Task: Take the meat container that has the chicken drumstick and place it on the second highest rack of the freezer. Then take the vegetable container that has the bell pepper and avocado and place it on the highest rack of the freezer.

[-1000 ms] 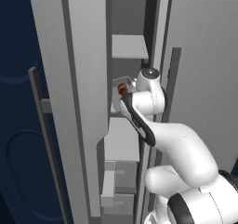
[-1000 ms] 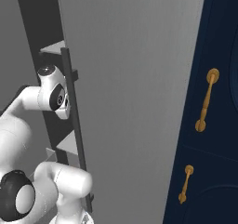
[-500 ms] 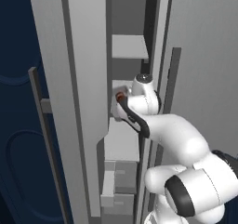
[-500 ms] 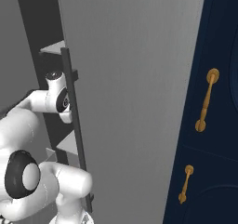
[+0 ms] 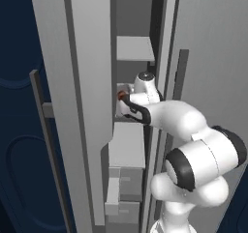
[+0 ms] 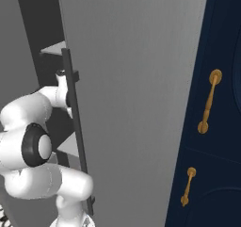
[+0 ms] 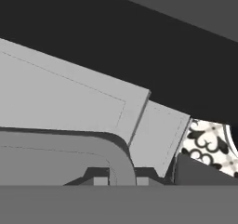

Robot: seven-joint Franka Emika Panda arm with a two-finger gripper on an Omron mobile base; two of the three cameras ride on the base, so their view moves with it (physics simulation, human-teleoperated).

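Observation:
My gripper (image 5: 125, 104) reaches into the open freezer (image 5: 92, 82), level with the second highest rack, which my hand mostly hides. It is shut on the pale meat container (image 5: 122, 110). A bit of the reddish-brown chicken drumstick (image 5: 119, 95) shows at the container's left. The highest rack (image 5: 134, 48) is a bare grey slab just above. In the hand view the container's rounded grey rim (image 7: 69, 139) passes between the gripper's (image 7: 121, 179) tips, with grey shelf slabs beyond. The vegetable container, bell pepper and avocado are out of view.
A lower shelf (image 5: 127, 147) and grey drawers (image 5: 121, 191) sit under my hand. The closed door beside the freezer with its long bar handle (image 6: 75, 122) stands close on the right of my arm. Another bar handle (image 5: 42, 130) is on the left. Navy cabinets with brass handles (image 6: 209, 101) flank the freezer.
My hand has pushed deeper into the freezer with the container, shifting it left and inward at the second slab's level. My elbow has swung up and forward.

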